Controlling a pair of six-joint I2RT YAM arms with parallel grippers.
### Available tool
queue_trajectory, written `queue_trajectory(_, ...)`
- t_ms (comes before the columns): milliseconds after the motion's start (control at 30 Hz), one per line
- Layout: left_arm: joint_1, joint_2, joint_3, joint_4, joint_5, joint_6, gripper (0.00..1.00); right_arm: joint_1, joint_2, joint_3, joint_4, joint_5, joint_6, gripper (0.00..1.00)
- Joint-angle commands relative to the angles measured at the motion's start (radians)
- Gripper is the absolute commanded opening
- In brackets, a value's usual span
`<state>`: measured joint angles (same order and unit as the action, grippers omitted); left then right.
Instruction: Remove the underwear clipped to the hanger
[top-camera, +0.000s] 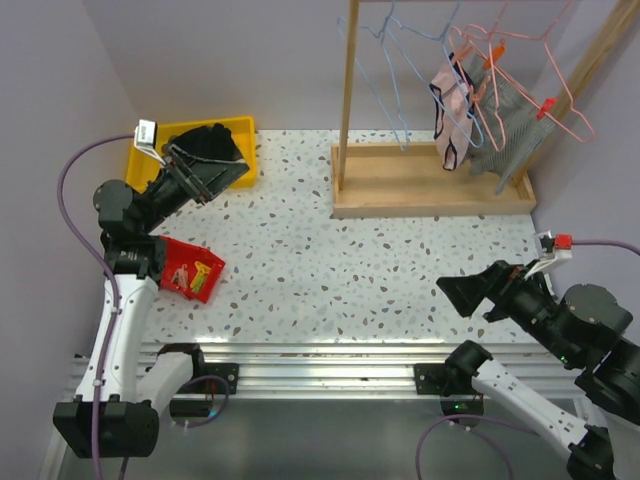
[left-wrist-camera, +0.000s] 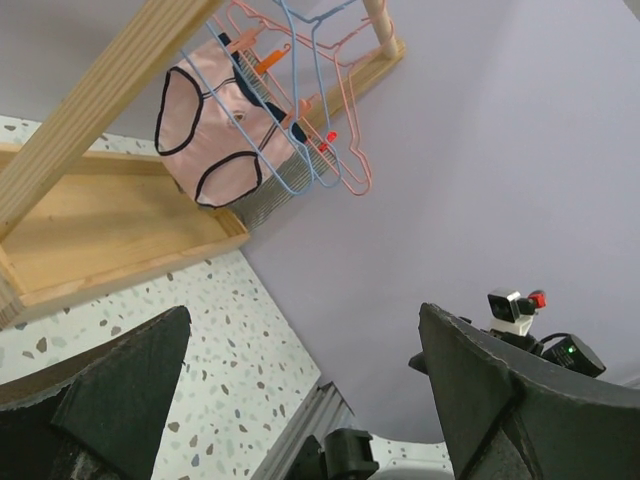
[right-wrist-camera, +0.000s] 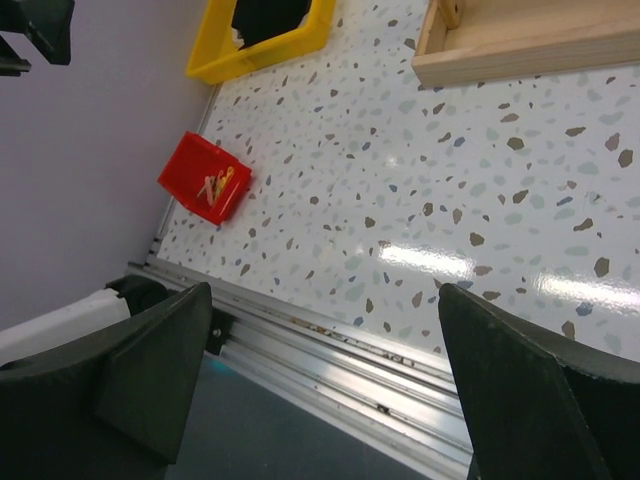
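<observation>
Pink underwear with black trim (top-camera: 452, 115) hangs clipped to a hanger on the wooden rack (top-camera: 430, 190) at the back right. A grey garment (top-camera: 510, 135) hangs beside it on a salmon hanger (top-camera: 540, 50) with orange clips (top-camera: 545, 107). The left wrist view shows the pink underwear (left-wrist-camera: 215, 125) and the grey garment (left-wrist-camera: 275, 172) from afar. My left gripper (top-camera: 220, 160) is open and empty, raised over the yellow bin, far left of the rack; its jaws (left-wrist-camera: 300, 400) stand wide apart. My right gripper (top-camera: 468, 292) is open and empty, near the front right, its jaws (right-wrist-camera: 325, 390) also wide.
A yellow bin (top-camera: 243, 128) with something dark in it stands at the back left. A small red bin (top-camera: 190, 268) holds clips near the left arm. Empty blue hangers (top-camera: 385, 70) hang on the rack's left. An aluminium rail (top-camera: 330, 360) runs along the near edge.
</observation>
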<state>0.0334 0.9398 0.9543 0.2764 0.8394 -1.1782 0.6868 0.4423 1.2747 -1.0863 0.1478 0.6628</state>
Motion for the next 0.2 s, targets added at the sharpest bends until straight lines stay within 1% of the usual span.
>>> queue_trajectory(0,-0.018,-0.006,0.073,0.063,0.013,-0.028,1.0,-0.003,0.013,0.021,0.009,0.029,0.023,0.99)
queue_trajectory(133,-0.027,0.005,0.104,0.075,0.027,0.003,1.0,-0.003,0.052,0.038,-0.023,0.065,0.044,0.99)
queue_trajectory(167,-0.062,0.008,0.112,0.054,0.026,0.05,1.0,-0.003,0.055,0.041,-0.02,0.071,0.028,0.99)
